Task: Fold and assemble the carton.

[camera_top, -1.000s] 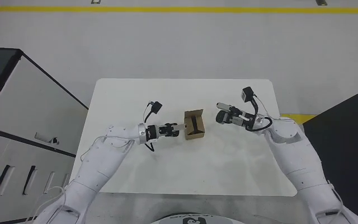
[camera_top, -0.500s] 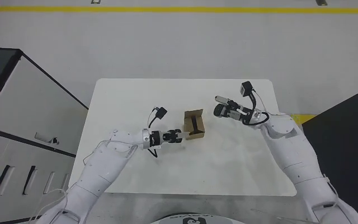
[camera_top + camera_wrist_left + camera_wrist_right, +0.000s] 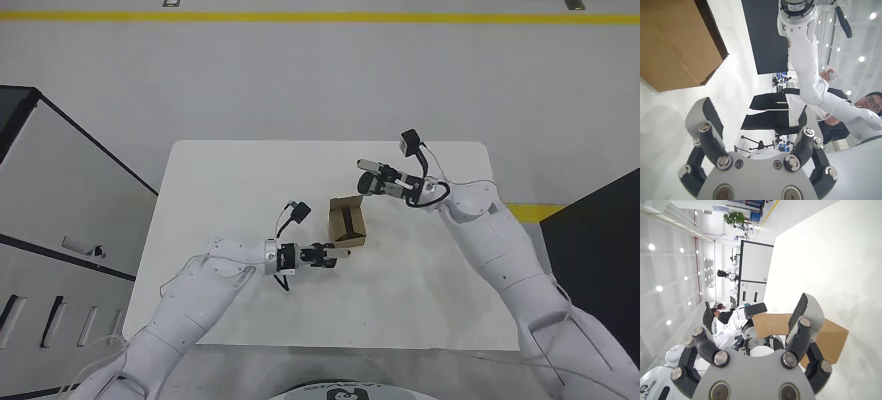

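Nearest the robot, low over the white table (image 3: 220, 300): left gripper (image 3: 343, 253), aimed toward the table's middle. Fingers spread wide, nothing held between them, with a person and the room beyond in the gap as seen from the left wrist. Tips just short of the carton's near side, close beside it but apart. A strip of white table between the dark-padded finger (image 3: 705, 115) and the cardboard.

Just beyond, around the middle of the table: carton (image 3: 347, 220), small and brown, standing on the tabletop. Open on top and brown inside from above, with a dark strip across the opening. From the left wrist, a plain brown wall with a dark raw edge, resting flat on the white surface.

Farther still, past the carton's far side and slightly to the robot's right: right gripper (image 3: 363, 177), held above the table and turned back toward the carton. Fingers wide apart here too, gripping nothing. In the right wrist view, one ribbed pad (image 3: 800, 311) in front of a cardboard flap (image 3: 768, 326) of the carton — touching or not, cannot tell. Behind that flap, the left arm's wrist and its small dark camera.

Beyond both arms: the table's far edge, then pale floor (image 3: 320, 80) with a yellow line (image 3: 300, 16) running across it. Off to the robot's left, beside the table — a pale cabinet (image 3: 60, 200)
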Available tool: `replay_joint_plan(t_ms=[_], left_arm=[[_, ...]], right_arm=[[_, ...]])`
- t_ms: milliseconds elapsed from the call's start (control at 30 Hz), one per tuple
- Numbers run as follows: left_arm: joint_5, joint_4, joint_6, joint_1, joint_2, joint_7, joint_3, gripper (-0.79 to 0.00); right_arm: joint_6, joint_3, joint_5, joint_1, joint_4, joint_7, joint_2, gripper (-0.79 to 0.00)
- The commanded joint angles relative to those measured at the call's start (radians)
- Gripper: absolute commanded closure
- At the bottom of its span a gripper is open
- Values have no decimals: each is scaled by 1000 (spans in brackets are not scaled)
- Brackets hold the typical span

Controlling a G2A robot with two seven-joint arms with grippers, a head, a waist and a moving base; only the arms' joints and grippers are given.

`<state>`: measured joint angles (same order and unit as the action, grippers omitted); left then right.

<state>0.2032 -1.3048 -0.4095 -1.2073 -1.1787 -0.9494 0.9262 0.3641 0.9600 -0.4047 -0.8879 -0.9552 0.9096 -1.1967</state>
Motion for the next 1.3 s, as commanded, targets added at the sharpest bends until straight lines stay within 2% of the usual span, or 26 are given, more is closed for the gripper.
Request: replay_joint_plan(t_ms=[0, 233, 533, 800, 1033, 1267], left_arm=[[28, 23, -12, 12, -7, -12, -20, -785], [11, 92, -39, 52, -25, 68, -49, -785], [3, 124, -58, 62, -25, 126, -25, -785], [-3, 146, -80, 78, -28, 168, -10, -785], [2, 174, -96, 98, -34, 177, -10, -785], [-14, 183, -95, 90, -18, 143, 35, -785]], right_arm=[[17, -21, -12, 22, 42, 6, -13, -785], [52, -54, -53, 68, 149, 48, -43, -785], [58, -43, -86, 59, 187, 134, -45, -785], [34, -14, -79, 18, 141, 167, -31, -785], [6, 32, -40, -34, 72, 133, -8, -785], [-26, 115, 6, -92, -46, 116, 28, -785]])
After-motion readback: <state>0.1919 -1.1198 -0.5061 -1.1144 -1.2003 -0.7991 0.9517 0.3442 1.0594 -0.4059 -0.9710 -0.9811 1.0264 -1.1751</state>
